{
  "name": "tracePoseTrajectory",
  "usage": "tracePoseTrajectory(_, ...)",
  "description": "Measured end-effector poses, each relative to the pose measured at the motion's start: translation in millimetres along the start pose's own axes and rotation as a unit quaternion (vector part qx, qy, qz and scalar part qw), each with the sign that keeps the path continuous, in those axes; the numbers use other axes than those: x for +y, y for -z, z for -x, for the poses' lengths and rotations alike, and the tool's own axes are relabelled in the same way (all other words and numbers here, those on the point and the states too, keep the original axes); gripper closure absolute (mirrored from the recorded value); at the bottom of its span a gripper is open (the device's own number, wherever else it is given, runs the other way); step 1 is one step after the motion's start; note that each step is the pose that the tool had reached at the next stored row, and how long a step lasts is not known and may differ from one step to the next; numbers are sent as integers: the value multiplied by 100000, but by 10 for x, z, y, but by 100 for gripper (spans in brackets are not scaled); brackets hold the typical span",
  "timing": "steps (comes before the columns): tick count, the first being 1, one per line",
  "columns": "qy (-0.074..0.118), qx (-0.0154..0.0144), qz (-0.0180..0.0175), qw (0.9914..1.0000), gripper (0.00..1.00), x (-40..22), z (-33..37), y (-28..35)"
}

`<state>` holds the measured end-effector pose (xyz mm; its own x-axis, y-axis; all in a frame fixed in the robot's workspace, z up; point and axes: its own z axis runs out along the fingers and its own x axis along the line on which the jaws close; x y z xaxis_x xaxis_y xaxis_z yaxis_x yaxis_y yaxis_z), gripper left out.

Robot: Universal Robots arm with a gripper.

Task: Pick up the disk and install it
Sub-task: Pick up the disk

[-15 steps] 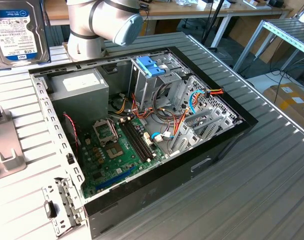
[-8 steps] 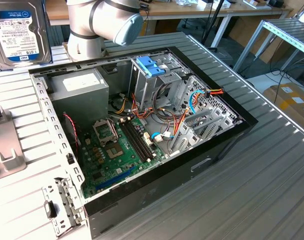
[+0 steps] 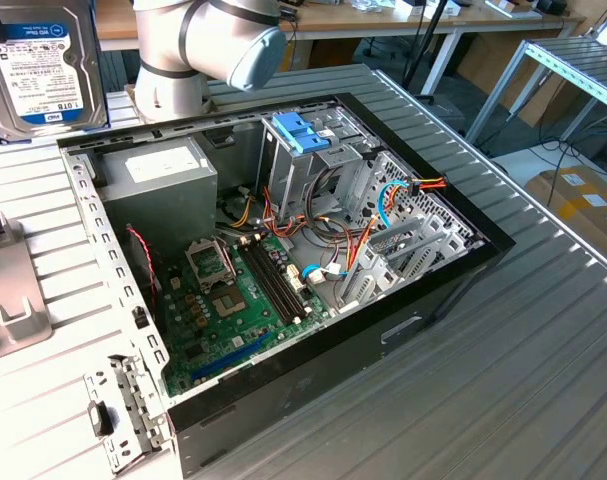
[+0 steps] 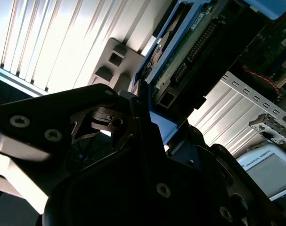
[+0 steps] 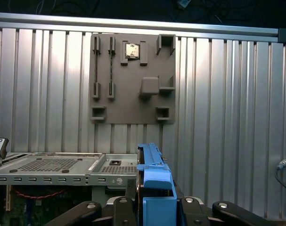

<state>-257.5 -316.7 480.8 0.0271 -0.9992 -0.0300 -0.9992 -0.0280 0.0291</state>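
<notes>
Step in hand: pick-up looks done, carry under way. The disk (image 3: 43, 65) is up in the air, off the ribbed table (image 3: 543, 390)!
Pincer: the gripper (image 5: 154, 203) is clenched on the disk. In the first wrist view its dark fingers sit on either side of the blue mounting piece (image 5: 154, 186), no gap showing.
Disk, where: at the exterior view's left, high up, label face toward that camera. It is well apart from the computer case (image 3: 438, 290) and beyond the case's far corner.
Disk, attitude: in the second wrist view it stands edge-on out of the gripper, circuit-board side showing, blue rail along one edge.
Below the carry: the grey fixture plate (image 5: 133, 94) lies flat on the table, some of its slots filled, with the case wall just beside it.
Arm: the grey arm (image 3: 208, 45) stands behind the case, next to the power supply box (image 3: 163, 170).
Target, my read: the drive cage (image 3: 305, 135) with light-blue handles, inside the case above the motherboard (image 3: 233, 310).
What the install calls for, my judgement: bring the disk across over the cage, square its blue rails to the bay, and keep clear of the loose cables (image 3: 358, 235) beside it. A skewed entry could jam.
</notes>
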Motion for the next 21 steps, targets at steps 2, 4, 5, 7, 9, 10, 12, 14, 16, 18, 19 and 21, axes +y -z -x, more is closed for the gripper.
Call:
tracePoseTrajectory(2, 0, 4, 3, 100000, 63, -13, -11, 0)
tracePoseTrajectory(4, 1, -3, -7, 100000, 63, -22, -21, -1)
tracePoseTrajectory(5, 0, -2, -7, 100000, 63, -26, -25, -1)
tracePoseTrajectory(7, 3, -2, -2, 100000, 63, -39, -39, 0)
tracePoseTrajectory(9, 0, -1, -2, 100000, 63, -47, -48, 0)
tracePoseTrajectory(10, 1, 0, -2, 100000, 63, -51, -52, 0)
tracePoseTrajectory(12, 1, -1, -4, 100000, 63, -59, -61, -1)
tracePoseTrajectory(14, 2, -1, -4, 100000, 63, -66, -69, -1)
tracePoseTrajectory(16, -1, -1, -1, 100000, 63, -75, -78, 0)
tracePoseTrajectory(18, -1, -2, 0, 100000, 63, -84, -87, 0)
tracePoseTrajectory(19, 0, 1, -3, 100000, 63, -87, -91, 0)
tracePoseTrajectory(21, 0, -1, -2, 100000, 63, -95, -99, 0)
